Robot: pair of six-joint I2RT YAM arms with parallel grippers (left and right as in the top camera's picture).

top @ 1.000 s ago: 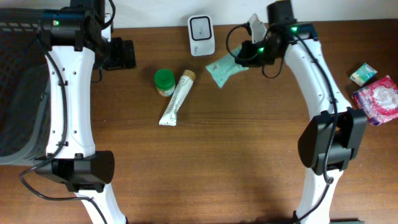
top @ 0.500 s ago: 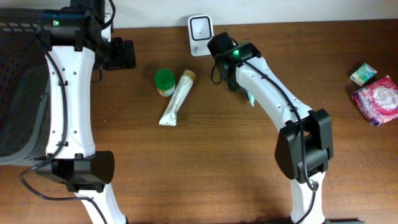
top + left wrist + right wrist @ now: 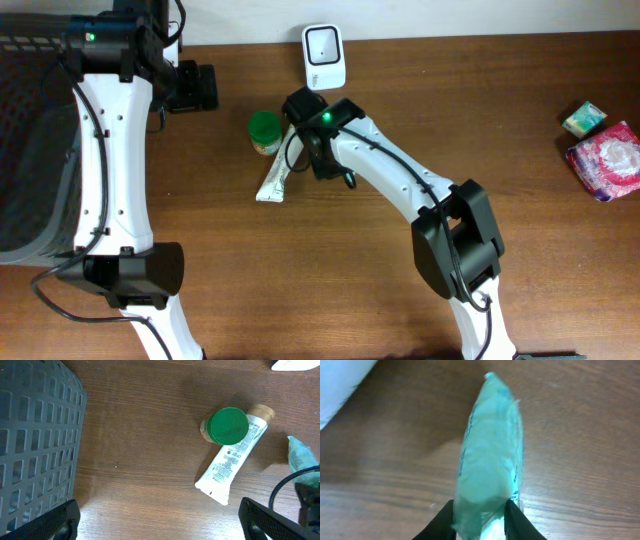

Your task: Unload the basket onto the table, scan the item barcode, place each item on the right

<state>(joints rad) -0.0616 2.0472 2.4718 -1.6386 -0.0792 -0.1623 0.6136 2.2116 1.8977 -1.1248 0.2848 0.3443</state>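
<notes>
The jaws of our right gripper, set narrow, pinch the near end of the teal packet, whose long axis runs straight out from them over the counter, near the white scanner; our left gripper is spread wide, empty.

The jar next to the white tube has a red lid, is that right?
No. The lid is green, not red, as the left wrist view shows. The jar does sit next to the white tube.
</notes>
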